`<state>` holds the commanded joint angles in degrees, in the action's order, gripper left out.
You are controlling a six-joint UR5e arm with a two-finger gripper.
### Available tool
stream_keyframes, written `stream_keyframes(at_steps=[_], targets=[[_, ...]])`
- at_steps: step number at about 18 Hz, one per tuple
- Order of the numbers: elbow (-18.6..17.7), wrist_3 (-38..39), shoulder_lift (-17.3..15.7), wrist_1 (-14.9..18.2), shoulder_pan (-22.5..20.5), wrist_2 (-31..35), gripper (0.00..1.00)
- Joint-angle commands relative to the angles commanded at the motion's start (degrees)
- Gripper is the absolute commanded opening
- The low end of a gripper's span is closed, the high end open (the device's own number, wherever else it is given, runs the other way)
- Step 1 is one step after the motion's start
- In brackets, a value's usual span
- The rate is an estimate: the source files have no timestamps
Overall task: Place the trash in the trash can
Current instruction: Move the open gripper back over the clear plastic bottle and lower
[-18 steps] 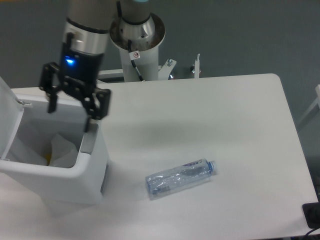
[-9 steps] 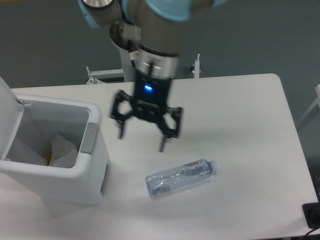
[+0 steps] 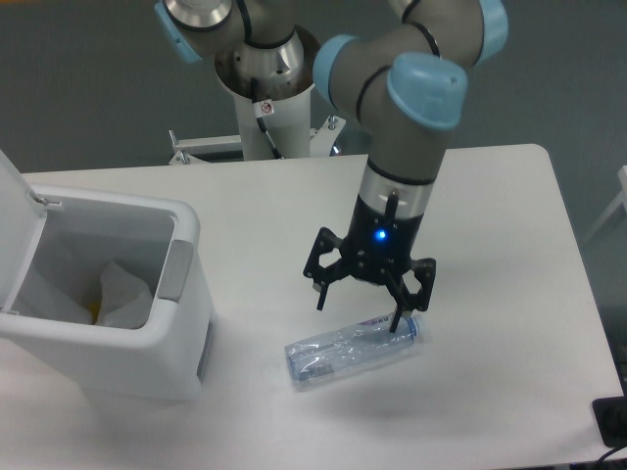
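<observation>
A crushed clear plastic bottle (image 3: 343,352) with a blue cap lies on its side on the white table, front centre. My gripper (image 3: 359,311) hangs open just above the bottle's cap end, with one fingertip (image 3: 396,325) over the bottle and the other left of it. Nothing is held between the fingers. The white trash can (image 3: 181,323) stands at the left with its lid up. Inside it I see something white and crumpled (image 3: 122,292), which may be the wrapper.
The arm's base column (image 3: 266,98) rises behind the table's far edge. The table's right edge runs near x 600. A dark object (image 3: 612,423) sits at the bottom right corner, off the table.
The gripper has travelled right from above the trash can, across the table, and come down over the bottle's cap end. It stays open. The bottle has not moved.
</observation>
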<state>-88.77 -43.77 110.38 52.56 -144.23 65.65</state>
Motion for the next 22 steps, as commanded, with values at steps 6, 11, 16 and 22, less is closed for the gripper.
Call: stream_keyframes(at_steps=[6,11,16,22], targets=[[0.4,-7.6,4.0,0.5,1.3,4.6,1.00],[0.3,-8.5,6.2,0.7,3.9,7.9,1.00],[0.4,-10.6,8.2,0.7,7.1,13.7,1.00],[0.2,-11.7,10.0,0.2,9.6,15.2,1.00]])
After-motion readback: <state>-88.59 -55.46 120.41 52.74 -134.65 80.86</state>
